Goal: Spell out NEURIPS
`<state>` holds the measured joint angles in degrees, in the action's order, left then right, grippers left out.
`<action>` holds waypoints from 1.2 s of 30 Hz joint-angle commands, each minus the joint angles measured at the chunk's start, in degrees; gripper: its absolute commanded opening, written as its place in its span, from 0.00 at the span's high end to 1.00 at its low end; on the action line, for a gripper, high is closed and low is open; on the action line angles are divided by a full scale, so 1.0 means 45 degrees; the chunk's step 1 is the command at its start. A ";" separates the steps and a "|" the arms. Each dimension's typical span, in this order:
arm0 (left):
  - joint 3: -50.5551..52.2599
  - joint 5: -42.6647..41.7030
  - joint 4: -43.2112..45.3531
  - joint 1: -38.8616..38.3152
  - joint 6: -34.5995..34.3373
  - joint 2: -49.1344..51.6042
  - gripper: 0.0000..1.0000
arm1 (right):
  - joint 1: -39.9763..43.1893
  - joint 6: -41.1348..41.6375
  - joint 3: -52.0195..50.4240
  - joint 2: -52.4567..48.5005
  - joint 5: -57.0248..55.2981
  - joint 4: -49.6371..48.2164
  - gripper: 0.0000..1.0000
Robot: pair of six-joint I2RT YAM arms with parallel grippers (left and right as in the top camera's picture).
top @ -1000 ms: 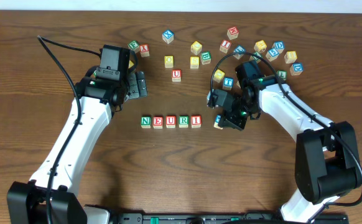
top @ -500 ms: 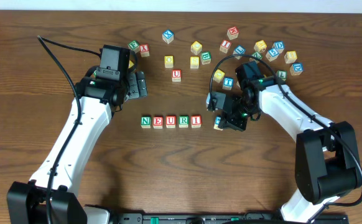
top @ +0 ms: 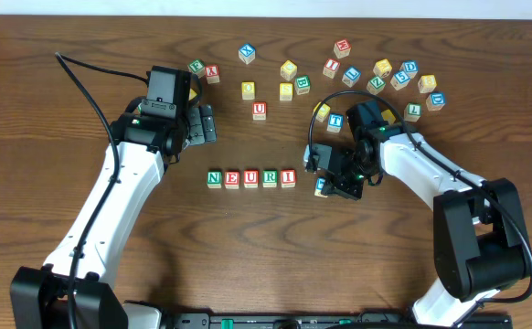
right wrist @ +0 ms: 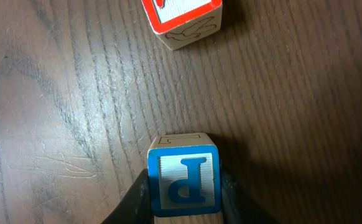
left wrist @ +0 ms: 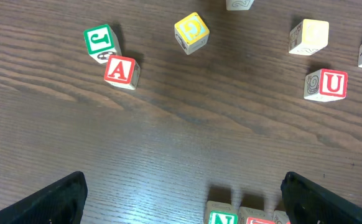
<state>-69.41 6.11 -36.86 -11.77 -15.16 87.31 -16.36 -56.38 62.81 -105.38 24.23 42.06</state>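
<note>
Your right gripper point(top: 324, 182) has its jaws clamped on the blue P cube point(right wrist: 183, 180), apparently just beside the I end of the NEURI row point(top: 250, 178) at the middle of the counter point(top: 248, 260), ready to extend it. The left gripper point(top: 206, 122) waits with its jaws wide and empty.

Overhead straight down on whole table point(top: 28, 37), wrist views close, low (left shares green N point(left wrist: 222, 218))

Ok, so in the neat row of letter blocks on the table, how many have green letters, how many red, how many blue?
Green-letter wooden cubes: 2 (green N cube, green R cube)
Red-letter wooden cubes: 3 (red E cube, red U cube, red I cube)
Blue-letter wooden cubes: 0 (blue P cube sits apart from the row)
Total in the row: 5
</note>
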 commanded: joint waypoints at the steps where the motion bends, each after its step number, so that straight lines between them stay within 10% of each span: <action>1: -0.0389 0.0019 -0.0005 0.0029 0.0034 -0.0233 0.02 | 0.0044 -0.0257 -0.0151 0.0248 0.0117 -0.0029 0.85; 11: -0.0389 0.0019 -0.0010 0.0029 0.0034 -0.0233 0.02 | 0.0044 -0.0253 -0.0151 0.0248 0.0117 -0.0029 0.59; 22: -0.0389 0.0019 -0.0005 0.0029 0.0029 -0.0233 0.02 | 0.0044 -0.0238 -0.0151 0.0248 0.0063 -0.0160 0.53; 25: -0.0389 0.0019 -0.0005 0.0029 0.0029 -0.0233 0.02 | 0.0044 -0.0126 -0.0151 0.0248 0.0058 -0.0155 0.37; 36: -0.0393 0.0019 -0.0005 0.0029 0.0029 -0.0233 0.02 | 0.0044 0.0486 0.0262 0.0257 -0.0068 -0.0015 0.38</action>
<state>-69.41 6.11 -36.86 -11.77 -15.16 87.31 -16.36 -55.66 62.57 -105.36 23.57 41.52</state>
